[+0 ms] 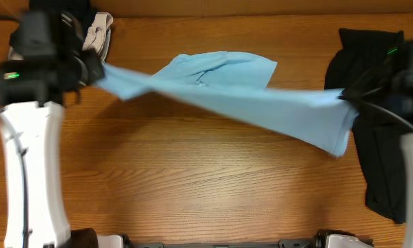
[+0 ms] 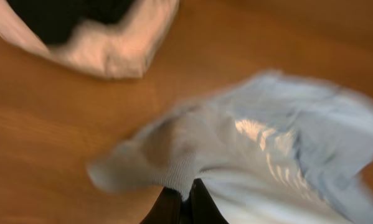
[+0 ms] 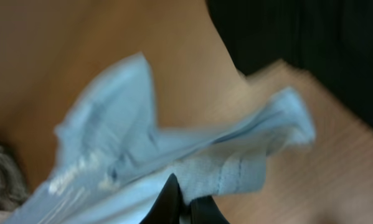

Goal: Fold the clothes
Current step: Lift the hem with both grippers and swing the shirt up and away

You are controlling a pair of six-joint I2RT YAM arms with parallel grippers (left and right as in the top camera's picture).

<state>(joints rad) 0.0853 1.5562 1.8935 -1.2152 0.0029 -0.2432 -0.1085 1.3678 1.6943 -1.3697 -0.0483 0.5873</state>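
While gripped by left hand (image 2: 187,200), right hand (image 3: 181,202), light-blue T-shirt (image 1: 261,103) stretches twisted.

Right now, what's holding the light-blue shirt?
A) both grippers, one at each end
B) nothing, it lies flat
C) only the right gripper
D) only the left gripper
A: the light-blue shirt spans between the left gripper and the right gripper, each shut on an end.

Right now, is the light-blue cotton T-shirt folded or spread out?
Unfolded: the light-blue T-shirt is pulled taut, twisted, between the left gripper and right gripper.
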